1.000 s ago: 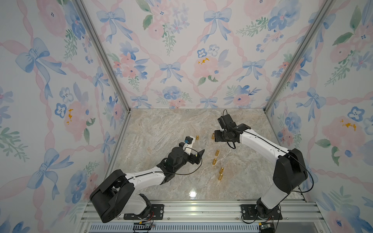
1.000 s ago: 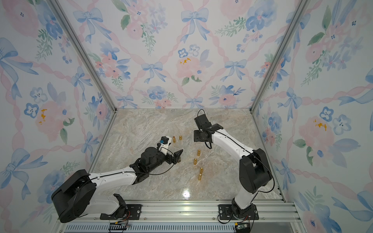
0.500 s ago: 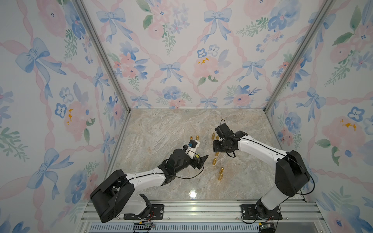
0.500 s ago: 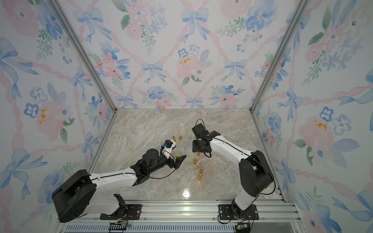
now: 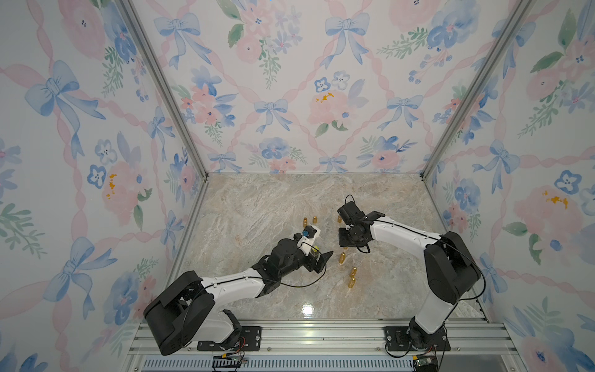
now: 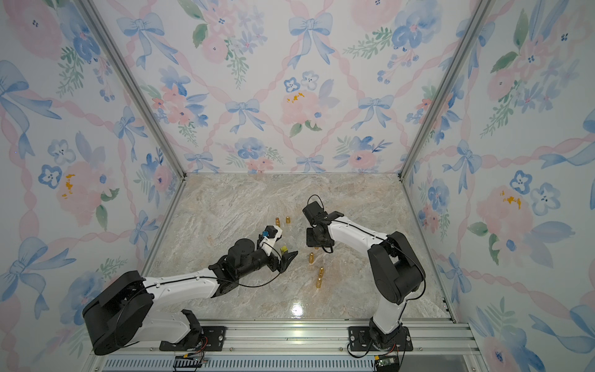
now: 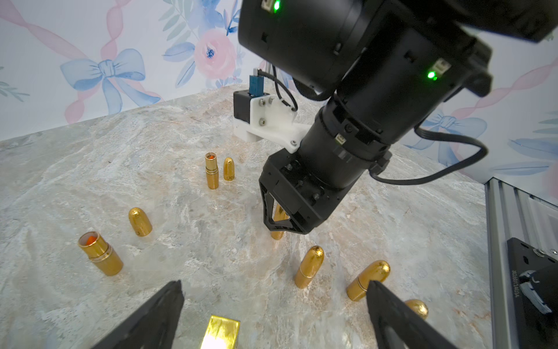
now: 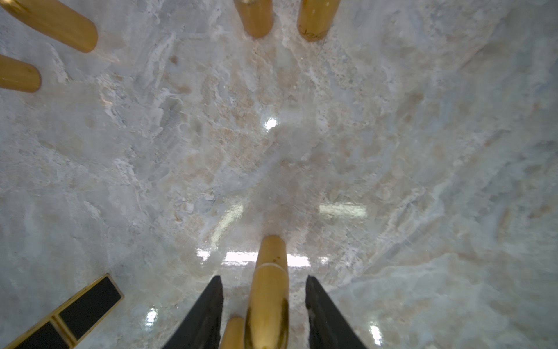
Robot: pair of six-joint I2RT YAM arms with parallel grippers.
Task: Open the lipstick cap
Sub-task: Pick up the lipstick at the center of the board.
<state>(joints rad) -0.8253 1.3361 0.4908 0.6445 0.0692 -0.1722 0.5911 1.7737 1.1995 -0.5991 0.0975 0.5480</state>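
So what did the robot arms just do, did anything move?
The right hand swung nearer the front and came down over a standing gold lipstick. Its fingers now sit either side of it, not touching yet. The left hand slid a little nearer too, staying wide open and empty. The other lipsticks stayed put.

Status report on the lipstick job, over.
Left gripper open, holding nothing. Right gripper astride upright lipstick, jaws not touching, cap on. Other lipsticks close by, none blocking.
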